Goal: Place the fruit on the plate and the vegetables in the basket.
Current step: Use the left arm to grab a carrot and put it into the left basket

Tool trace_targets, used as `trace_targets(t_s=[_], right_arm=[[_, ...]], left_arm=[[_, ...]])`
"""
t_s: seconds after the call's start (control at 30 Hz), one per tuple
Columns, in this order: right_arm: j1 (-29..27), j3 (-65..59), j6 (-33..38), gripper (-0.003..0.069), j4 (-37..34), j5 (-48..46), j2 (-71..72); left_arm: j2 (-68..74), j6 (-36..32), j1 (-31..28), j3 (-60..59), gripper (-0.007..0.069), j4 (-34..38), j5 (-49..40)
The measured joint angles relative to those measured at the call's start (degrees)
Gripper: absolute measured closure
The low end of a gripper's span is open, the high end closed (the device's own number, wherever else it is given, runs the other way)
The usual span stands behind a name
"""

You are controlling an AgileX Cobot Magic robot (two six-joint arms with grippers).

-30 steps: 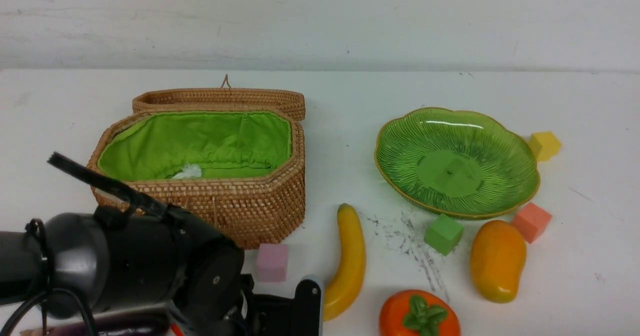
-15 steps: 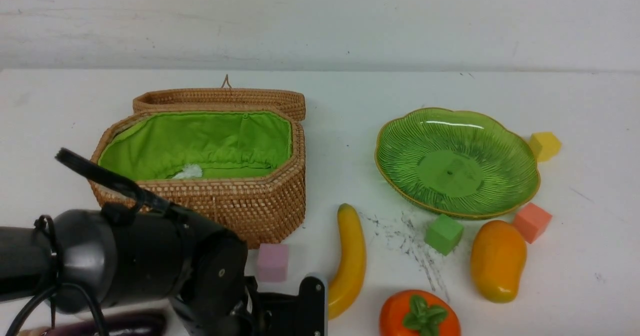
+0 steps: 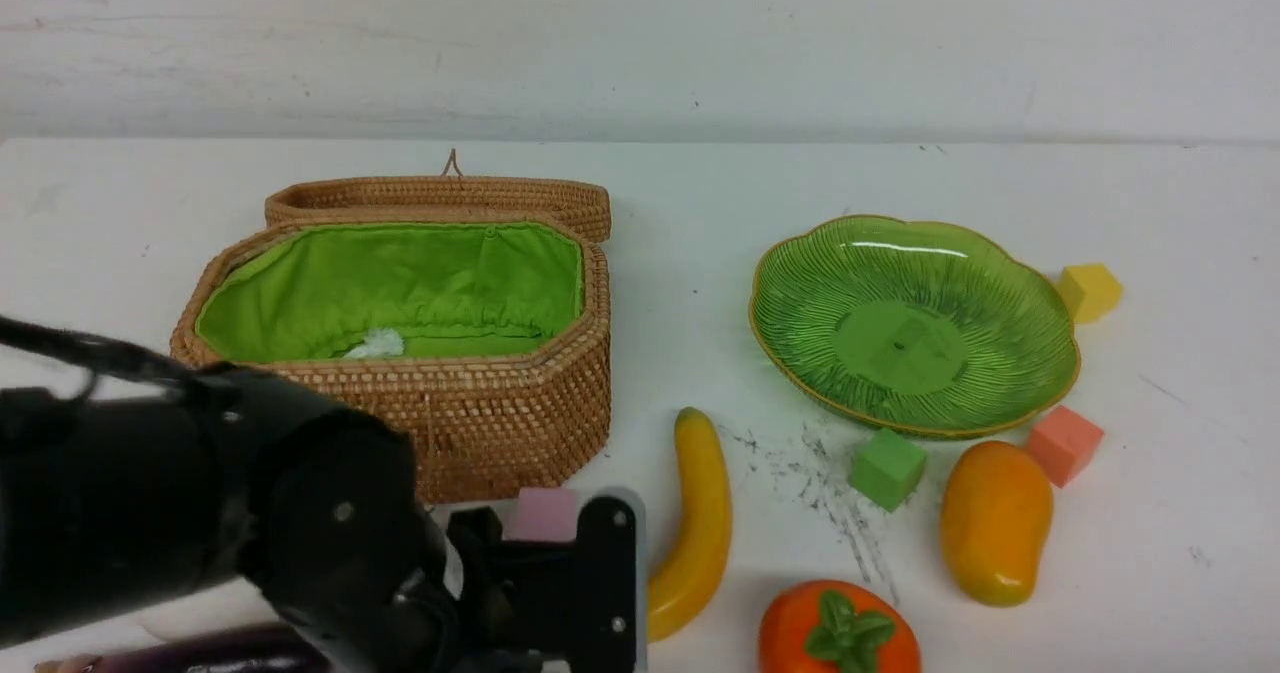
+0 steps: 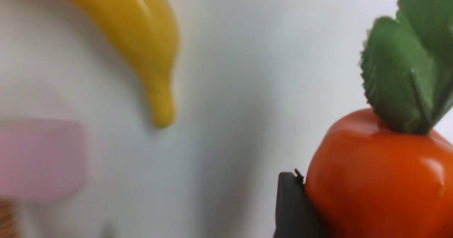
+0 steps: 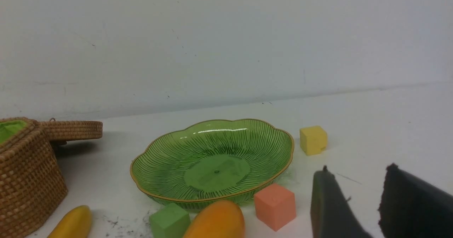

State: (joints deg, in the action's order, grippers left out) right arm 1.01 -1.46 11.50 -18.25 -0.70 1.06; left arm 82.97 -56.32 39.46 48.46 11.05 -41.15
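Fruit has yet to reach your plate [image 3: 900, 293] (banana [image 3: 700, 513], mango [image 3: 995, 523] and the round leafy one [image 3: 838, 638] lie on the surface [image 3: 680, 253] near it), while your left pincer [image 3: 545, 578] looks clamped on the small red-orange vegetable [image 4: 375, 181], short of the basket [image 3: 500, 413], and your right pincer [image 5: 357, 174] hangs apart, empty.

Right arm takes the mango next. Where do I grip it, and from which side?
From above, close the right claw across the mango at its middle, the narrow width: it lies flat, long axis roughly near-to-far. Avoid the far end, where the green cube and coral cube crowd it.
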Motion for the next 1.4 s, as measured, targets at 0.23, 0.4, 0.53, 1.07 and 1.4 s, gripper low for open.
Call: trace_targets(t_s=[0.23, 0.4, 0.53, 1.07, 1.4], right_arm=[[0.0, 0.0, 0.0, 0.0414, 0.0, 0.0, 0.0], [0.0, 0.0, 0.0, 0.0414, 0.0, 0.0, 0.0], [0.0, 0.0, 0.0, 0.0414, 0.0, 0.0, 0.0], [0.0, 0.0, 0.0, 0.0414, 0.0, 0.0, 0.0], [0.0, 0.0, 0.0, 0.0414, 0.0, 0.0, 0.0]], left_arm=[[-13.0, 9.1, -3.9, 2.3, 0.0246, -7.4, 4.7], [-11.3, 11.5, -16.6, 12.8, 0.0246, -9.3, 7.4], [-4.1, 5.3, -23.2, 21.5, 0.0246, -9.0, 6.2], [19.8, 3.3, -24.3, 28.8, 0.0246, -9.0, 14.5], [16.2, 10.5, -24.3, 28.8, -0.0021, -7.6, 14.2]])
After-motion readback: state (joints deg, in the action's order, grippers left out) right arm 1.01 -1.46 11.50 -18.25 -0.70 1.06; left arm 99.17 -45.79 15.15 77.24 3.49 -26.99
